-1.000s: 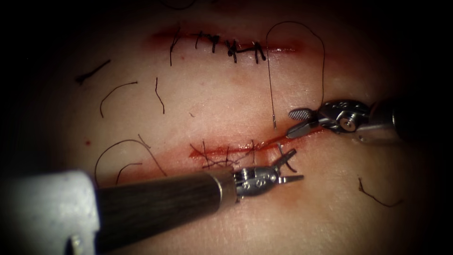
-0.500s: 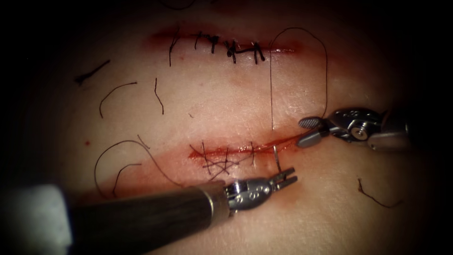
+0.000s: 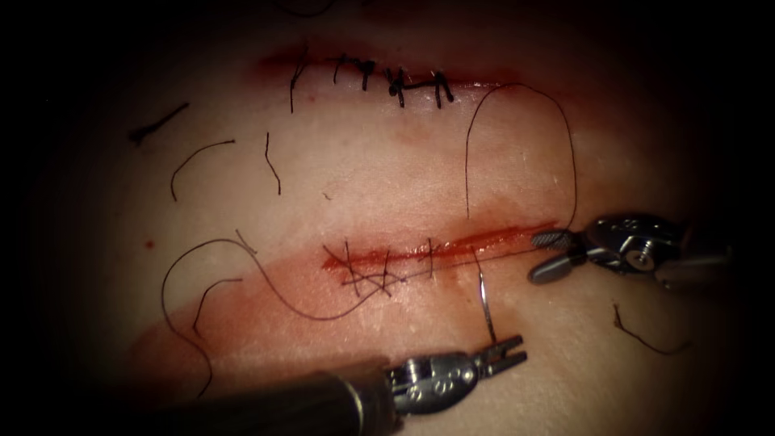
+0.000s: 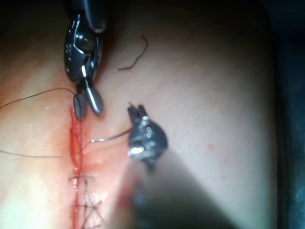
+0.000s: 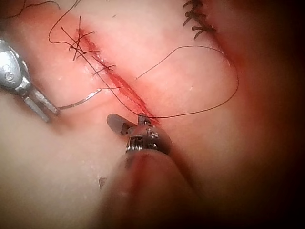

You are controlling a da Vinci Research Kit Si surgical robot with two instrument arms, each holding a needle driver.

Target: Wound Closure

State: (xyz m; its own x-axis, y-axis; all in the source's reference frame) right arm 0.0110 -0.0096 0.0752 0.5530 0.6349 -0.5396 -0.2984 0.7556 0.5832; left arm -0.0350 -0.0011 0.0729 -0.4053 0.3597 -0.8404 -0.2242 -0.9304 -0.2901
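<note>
My left claw (image 3: 504, 354), low in the endoscope frame just right of centre, is clamped on the needle (image 3: 483, 303) at its near end. The needle rises from the claw toward the cut (image 3: 452, 246), its far end at the cut's lower edge; I cannot tell whether that end sits in the tissue (image 3: 387, 178). My right claw (image 3: 550, 254), at the cut's right end, stands parted and grips nothing. The thread (image 3: 565, 145) arcs up from beside that claw's upper jaw, curves left and drops to the cut's upper edge. Stitches (image 3: 367, 270) cross the cut's left part.
</note>
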